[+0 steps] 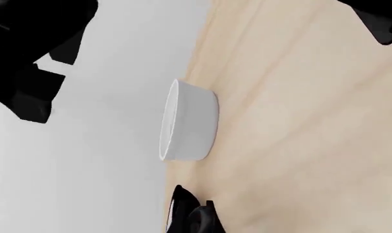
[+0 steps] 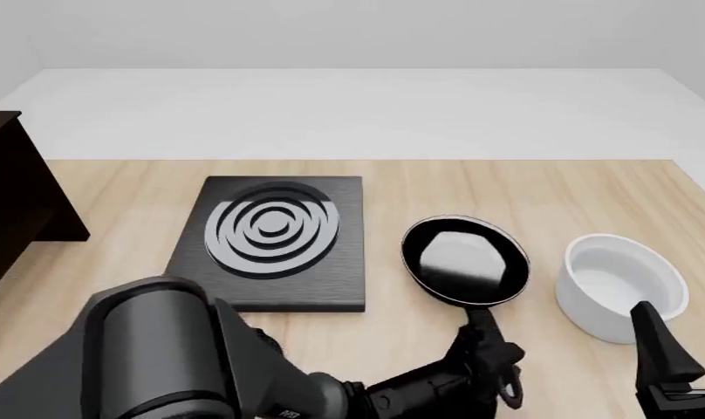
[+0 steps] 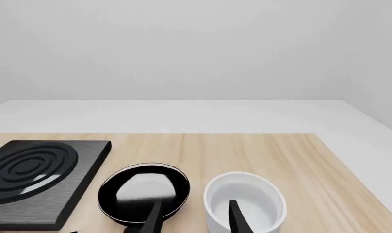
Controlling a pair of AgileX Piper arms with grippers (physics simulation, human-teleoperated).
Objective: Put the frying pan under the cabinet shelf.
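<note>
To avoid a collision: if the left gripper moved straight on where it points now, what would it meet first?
Probably the white bowl, which sits centred ahead of the left gripper on the table; depth is unclear.

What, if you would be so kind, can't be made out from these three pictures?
- Cabinet shelf: cut off by the front view's left edge; the space under it is unseen.
- Frying pan handle: its end is hidden by the left claw in the front view, so any grip is unclear.
- Right claw: only one finger shows at the frame's corner.
- White bowl: its near side is partly behind that finger.
</note>
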